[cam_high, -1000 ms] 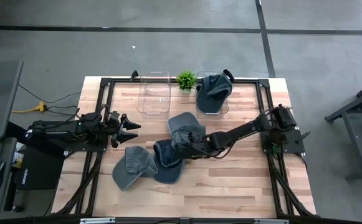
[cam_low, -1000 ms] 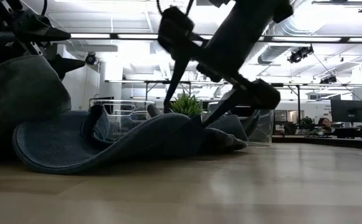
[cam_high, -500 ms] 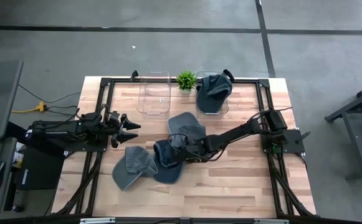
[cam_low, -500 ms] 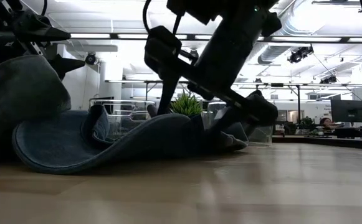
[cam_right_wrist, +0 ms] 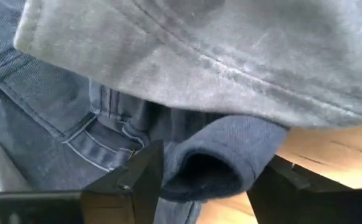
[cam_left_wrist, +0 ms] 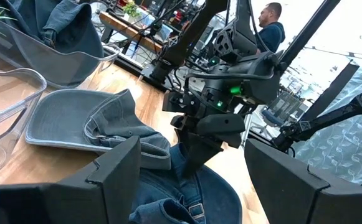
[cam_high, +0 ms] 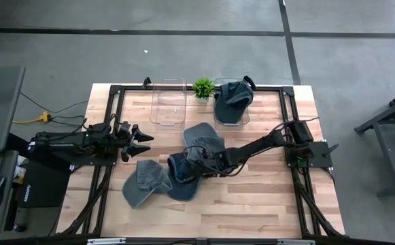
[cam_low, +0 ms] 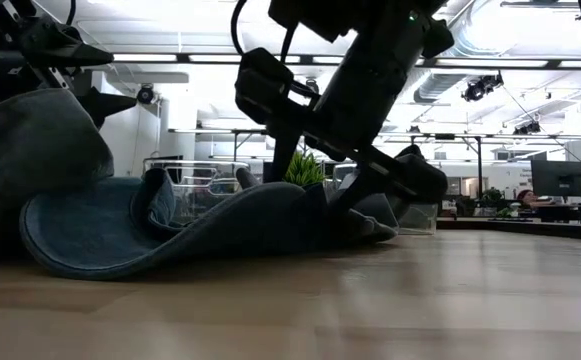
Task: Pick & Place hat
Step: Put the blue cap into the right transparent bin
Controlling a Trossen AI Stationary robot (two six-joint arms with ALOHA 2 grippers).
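Hat, dark blue denim (cam_high: pixel 183 178): lies mid-table, overlapped by grey hat (cam_high: pixel 202 138) on far side, third hat (cam_high: pixel 145 184) just beside on left. R gripper (cam_high: pixel 198 161) down at denim hat, fingers (cam_right_wrist: pixel 128 180) spread, straddling rolled edge of hat (cam_right_wrist: pixel 209 162), not clamped. L gripper (cam_high: pixel 141 137) hovers at table's left, fingers apart, holding nothing. Fourth hat (cam_high: pixel 232 94) sits in clear bin (cam_high: pixel 231 119) at far edge

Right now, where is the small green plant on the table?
In the high view, the plant stands at the table's far edge, between the empty clear bin and the bin holding a hat.
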